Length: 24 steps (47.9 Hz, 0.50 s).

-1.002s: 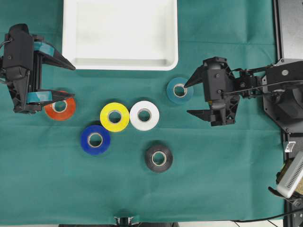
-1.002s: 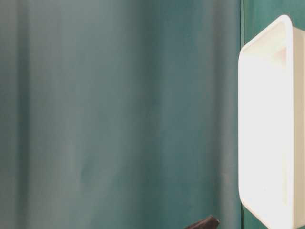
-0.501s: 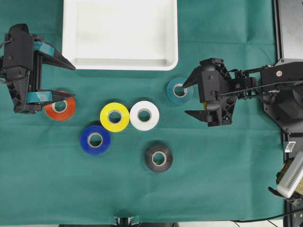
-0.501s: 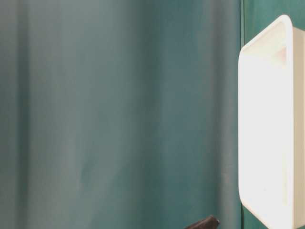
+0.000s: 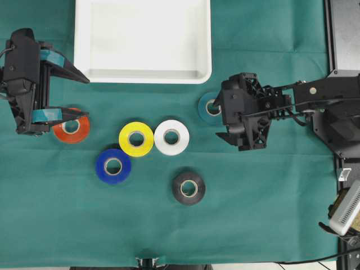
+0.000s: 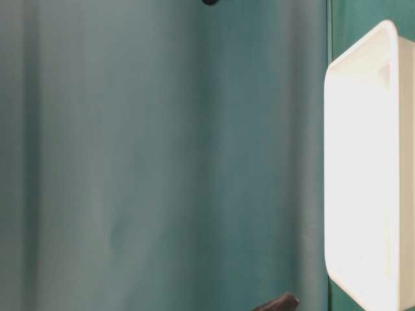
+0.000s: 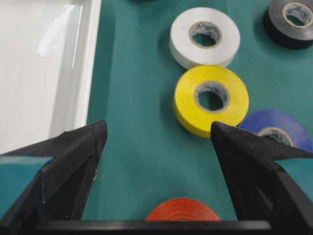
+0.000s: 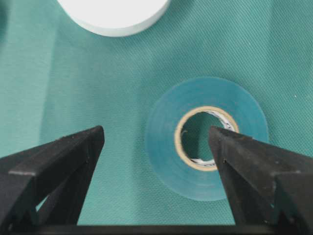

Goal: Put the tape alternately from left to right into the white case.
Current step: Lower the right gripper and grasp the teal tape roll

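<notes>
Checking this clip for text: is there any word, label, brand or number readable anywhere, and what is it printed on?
No text can be read in any view.
Teal tape roll: dark print on the inside of its cardboard core, too small and blurred to read.
Yellow tape roll and white tape roll: faint marks on the cores, unreadable.
White case: plain, no label showing.

Light is bright and even from above, so the tape rolls cast only soft, short shadows on the green cloth [image 5: 270,214]. The white case [image 6: 363,175] is overexposed in the table-level view, its floor blown to plain white, and the cloth before it is a blurred streaky wash. Glare streaks its wall in the left wrist view. Both wrist views blur near their black fingers [image 8: 54,161].
</notes>
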Available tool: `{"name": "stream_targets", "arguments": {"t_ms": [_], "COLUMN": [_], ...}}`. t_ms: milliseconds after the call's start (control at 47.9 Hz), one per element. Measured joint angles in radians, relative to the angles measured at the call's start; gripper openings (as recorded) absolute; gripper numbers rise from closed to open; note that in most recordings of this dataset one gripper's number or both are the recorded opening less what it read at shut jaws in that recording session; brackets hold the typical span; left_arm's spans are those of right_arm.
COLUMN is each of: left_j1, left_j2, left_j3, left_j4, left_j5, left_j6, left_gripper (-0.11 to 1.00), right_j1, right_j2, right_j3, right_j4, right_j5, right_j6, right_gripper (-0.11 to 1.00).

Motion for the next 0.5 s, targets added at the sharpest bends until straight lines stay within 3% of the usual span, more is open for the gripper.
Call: {"name": "stream_targets", "arguments": {"t_ms": [501], "left_j1": [0.0], "left_j2": [0.0], "left_j3": [0.0], "left_j4": [0.0], "left_j5": [0.0], "left_j6": [0.002], "left_gripper": [0.91], "right_j1": [-0.008], "right_j2": [0.083], "right_j3": [-0.023], "right_j4": [-0.005], "right_j5": [-0.002], "right_j6": [0.002], "right_gripper": [0.76]}}
